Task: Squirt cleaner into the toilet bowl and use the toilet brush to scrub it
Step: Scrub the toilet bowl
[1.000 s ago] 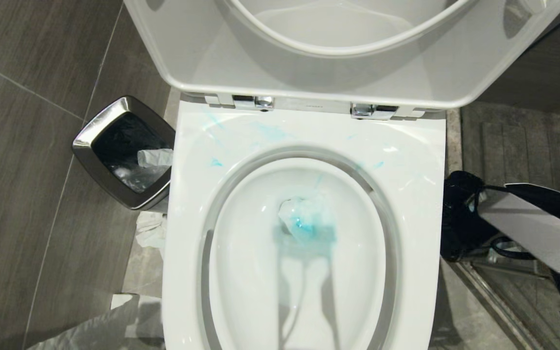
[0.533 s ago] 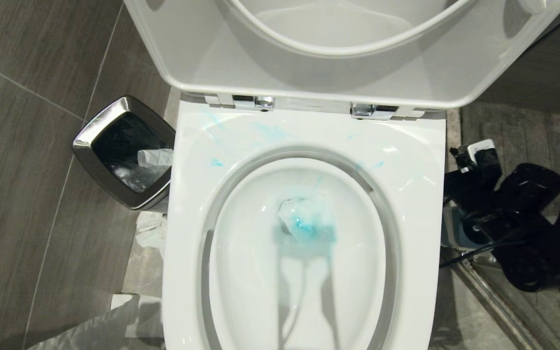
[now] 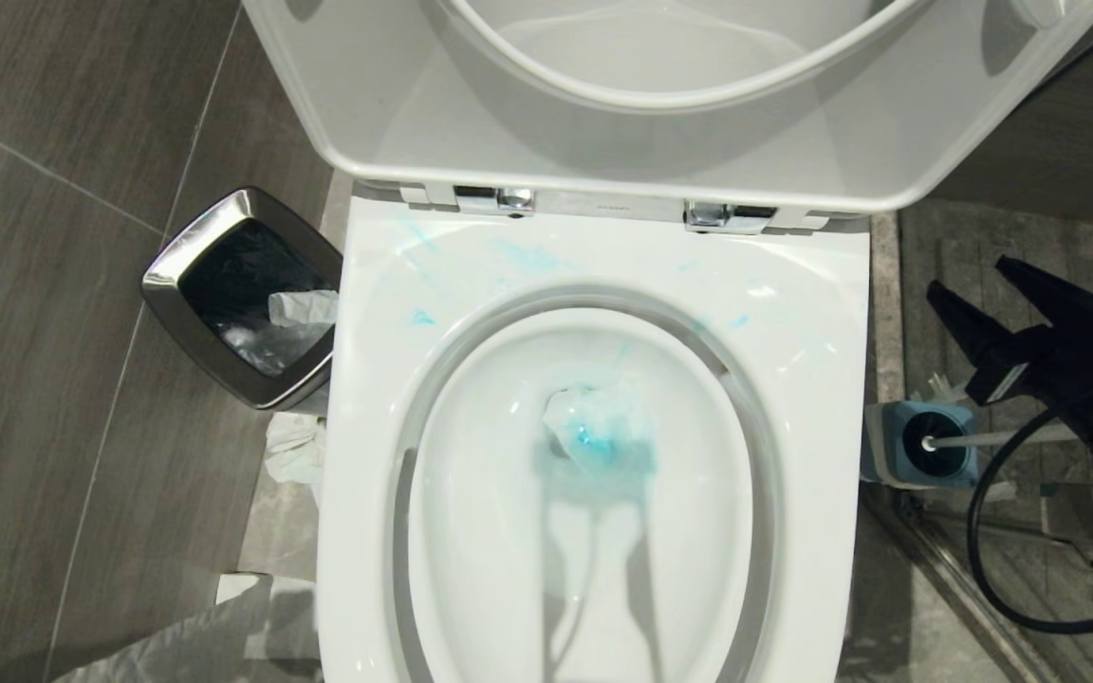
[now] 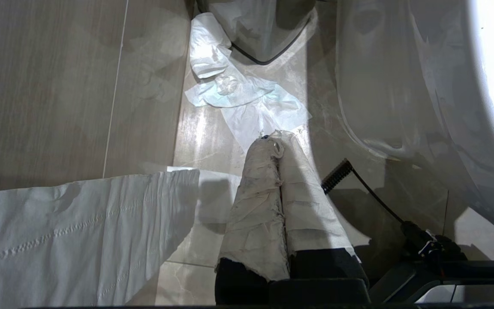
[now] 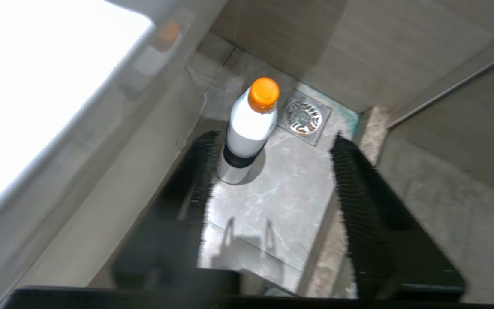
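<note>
Change since a second ago: right gripper [image 3: 969,280] is seen farther back and higher beside the toilet, and the toilet brush [image 3: 992,438] and its holder [image 3: 921,444], then hidden behind the arm, are now uncovered.
Right gripper state: black jaws are spread apart with nothing held between them; in the right wrist view a white bottle [image 5: 249,128] with an orange cap stands upright on the floor past the fingers [image 5: 195,171], untouched.
Left gripper [image 4: 275,141]: parked low beside the toilet, paper-wrapped fingers pressed together, nothing clearly held.
Toilet bowl [image 3: 594,266]: seat and lid are raised; the rim is exposed.
Cleaner [image 3: 594,441]: a turquoise patch is seen on a wad of paper at the bottom of the bowl, with thin smears on the back rim.
Toilet brush position: handle stands in the blue-and-grey holder on the floor just right of the bowl, below the right gripper.
Bin [image 3: 243,294]: steel, black-lined, left of the bowl; crumpled tissue [image 3: 295,451] lies on the floor near it.
</note>
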You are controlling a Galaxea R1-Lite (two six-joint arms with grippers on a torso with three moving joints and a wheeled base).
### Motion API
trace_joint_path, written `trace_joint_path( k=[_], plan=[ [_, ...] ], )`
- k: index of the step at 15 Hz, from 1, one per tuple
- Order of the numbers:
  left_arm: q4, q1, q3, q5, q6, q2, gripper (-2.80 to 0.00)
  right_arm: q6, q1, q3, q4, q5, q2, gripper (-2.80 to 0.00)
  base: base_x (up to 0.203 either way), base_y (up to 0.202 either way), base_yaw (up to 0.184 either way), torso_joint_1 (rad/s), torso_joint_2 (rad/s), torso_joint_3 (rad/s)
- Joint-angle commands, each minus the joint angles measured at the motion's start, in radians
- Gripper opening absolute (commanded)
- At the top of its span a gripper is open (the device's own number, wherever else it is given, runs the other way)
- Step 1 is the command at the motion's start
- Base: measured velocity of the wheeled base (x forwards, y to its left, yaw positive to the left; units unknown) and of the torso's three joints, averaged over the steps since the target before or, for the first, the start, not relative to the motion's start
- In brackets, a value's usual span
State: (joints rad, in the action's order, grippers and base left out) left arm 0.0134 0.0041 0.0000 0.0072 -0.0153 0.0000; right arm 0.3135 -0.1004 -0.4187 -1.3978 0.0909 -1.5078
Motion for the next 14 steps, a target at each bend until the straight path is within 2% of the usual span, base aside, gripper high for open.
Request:
trace_joint_path(
  k=[1,2,6,9,14],
  plan=[
    [0.0,0.0,0.008,0.0,0.0,0.0,-2.8,0.005,-0.002,0.008,0.034,-0.001,0.119,-2.8,0.0,0.0,0.0,0.0,0.0,0.0],
    [0.0,0.0,0.008,0.0,0.0,0.0,-2.8,0.007,-0.002,0.003,0.067,-0.008,0.146,-2.8,0.0,0.0,0.0,0.0,0.0,0.0],
    [0.0,0.0,0.008,0.0,0.0,0.0,-2.8,0.008,-0.002,-0.077,0.146,-0.14,0.208,-2.8,0.0,0.0,0.0,0.0,0.0,0.0],
    [0.0,0.0,0.008,0.0,0.0,0.0,-2.8,0.009,0.004,-0.185,0.303,-0.22,0.298,-2.8,0.0,0.0,0.0,0.0,0.0,0.0],
    [0.0,0.0,0.008,0.0,0.0,0.0,-2.8,0.009,0.033,-0.151,0.388,-0.245,0.432,-2.8,0.0,0.0,0.0,0.0,0.0,0.0]
  ],
)
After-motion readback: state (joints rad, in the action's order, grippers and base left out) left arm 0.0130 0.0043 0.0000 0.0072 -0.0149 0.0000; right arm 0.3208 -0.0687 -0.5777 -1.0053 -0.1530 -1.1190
